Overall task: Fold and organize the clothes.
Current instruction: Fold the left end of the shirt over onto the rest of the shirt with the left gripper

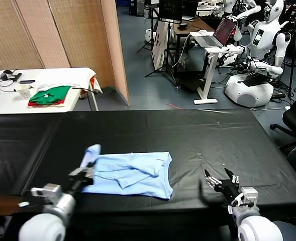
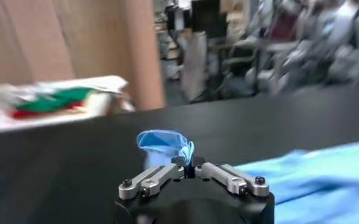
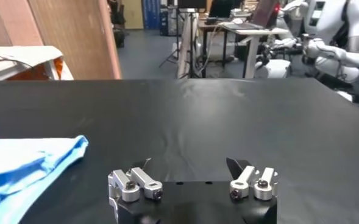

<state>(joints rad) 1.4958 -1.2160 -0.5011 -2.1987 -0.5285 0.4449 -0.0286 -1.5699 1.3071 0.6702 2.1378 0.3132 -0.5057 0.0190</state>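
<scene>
So the light-blue shirt (image 1: 132,174) is lying on the black table (image 1: 213,135), already bunched into a rough, partly folded slab instead of spread flat. Looks like at least one fold is in, but it's messy: wrinkled layers, uneven edges, and one corner sticking up at the left gripper's end.

That raised corner is where the action is. The left gripper (image 1: 85,173) has its jaws pressed together on a bit of the blue fabric, and in the left wrist view the pinched cloth (image 2: 164,145) puffs up right in front of the jaws, with the rest of the shirt trailing off to one side of them along the table.

The right gripper (image 1: 222,182) sits low near the table's front edge with its jaws spread wide and nothing between them. In the right wrist view the shirt's nearest edge (image 3: 51,152) is well off to one side of the jaws, not touching.

My read: somewhere in the middle of the job. Still left, I'd guess, is carrying that held flap over, tidying the stack and parking it somewhere neat. Can't spot the lettering from here.
</scene>
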